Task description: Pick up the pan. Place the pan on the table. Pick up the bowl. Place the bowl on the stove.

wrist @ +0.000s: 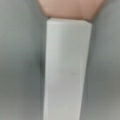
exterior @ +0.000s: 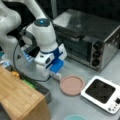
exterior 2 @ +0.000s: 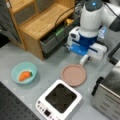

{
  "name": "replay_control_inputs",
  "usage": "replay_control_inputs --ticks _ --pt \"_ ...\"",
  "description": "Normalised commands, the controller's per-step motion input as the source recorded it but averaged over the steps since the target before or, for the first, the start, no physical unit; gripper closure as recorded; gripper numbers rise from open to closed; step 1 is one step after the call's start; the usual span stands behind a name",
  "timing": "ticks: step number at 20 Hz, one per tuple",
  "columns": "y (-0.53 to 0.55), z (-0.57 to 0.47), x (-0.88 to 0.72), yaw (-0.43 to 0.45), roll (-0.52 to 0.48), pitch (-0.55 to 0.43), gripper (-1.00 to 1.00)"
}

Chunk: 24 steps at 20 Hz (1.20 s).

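Observation:
The dusty-pink pan (exterior: 72,85) (exterior 2: 73,74) lies flat on the grey table (exterior: 72,105) (exterior 2: 47,65), beside the white stove (exterior: 101,93) (exterior 2: 60,98), whose black glass top is bare. In the wrist view the pan's white handle (wrist: 66,70) fills the middle, with the pink rim (wrist: 70,8) at the top. My gripper (exterior: 52,74) (exterior 2: 85,59) is down at that handle in both front views; its fingers do not show in the wrist view. The light-teal bowl (exterior 2: 24,72) (exterior: 75,117) sits on the table with an orange item inside.
A steel toaster oven (exterior: 90,37) (exterior 2: 107,97) stands behind the stove. A light wooden shelf unit (exterior: 20,97) (exterior 2: 42,20) with dark bins and small items under it flanks the arm. Cables hang from the wrist.

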Motion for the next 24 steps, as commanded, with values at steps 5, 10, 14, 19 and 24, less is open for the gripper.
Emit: replay_control_inputs --ticks 5,10,14,19,24 --pt "-0.07 0.02 -0.04 -0.005 0.026 -0.059 -1.00" --pt "-0.03 0.19 -0.06 -0.020 0.031 0.001 -1.00" --pt "0.05 0.59 -0.02 -0.090 0.023 0.167 -1.00" --pt "0.04 0.64 0.22 -0.110 0.005 0.193 -1.00" --pt "-0.05 0.54 0.40 -0.061 -0.016 0.308 -1.00"
